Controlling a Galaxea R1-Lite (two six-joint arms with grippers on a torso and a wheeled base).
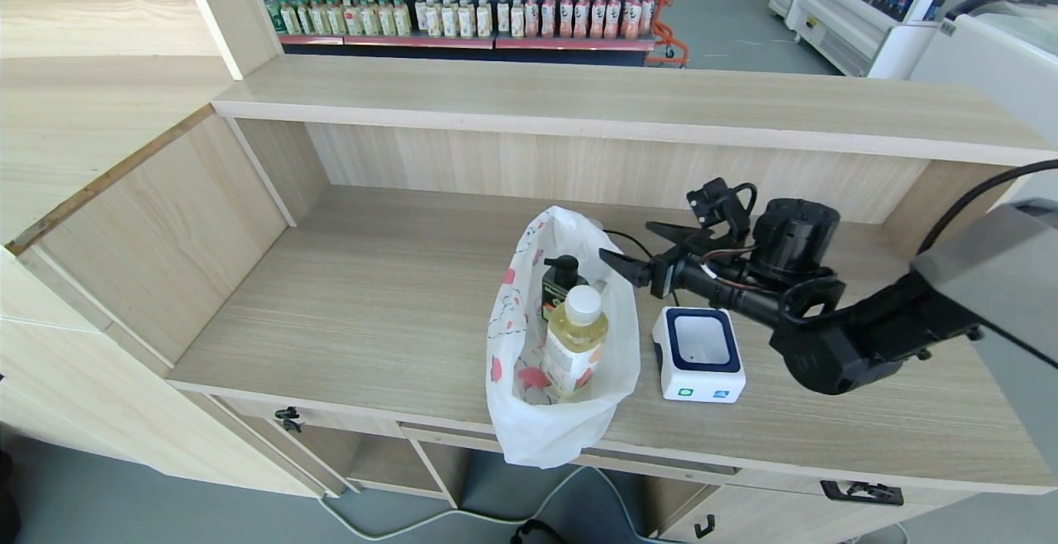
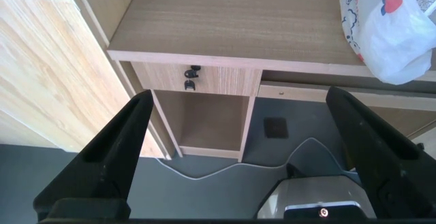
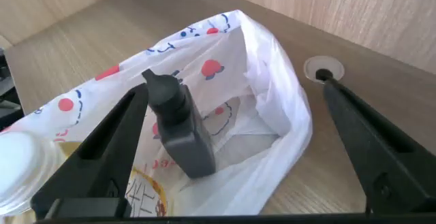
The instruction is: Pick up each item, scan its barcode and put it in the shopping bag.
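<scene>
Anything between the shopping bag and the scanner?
Nothing: in the head view a narrow bare strip of counter separates shopping bag and scanner.

A white plastic shopping bag (image 1: 529, 412) printed with red and blue figures stands open at the front edge of the surface (image 1: 372, 312), its bottom sagging slightly over that edge. Inside it stand two bottles, both upright and close together: a dark pump bottle (image 1: 559, 286) with a black dispenser head, and nearer the front a clear bottle of yellow liquid (image 1: 574, 337) with a white cap. Just beside the bag, on its right, lies a white barcode scanner (image 1: 698, 354) with a dark blue frame round its window, facing up.
</scene>
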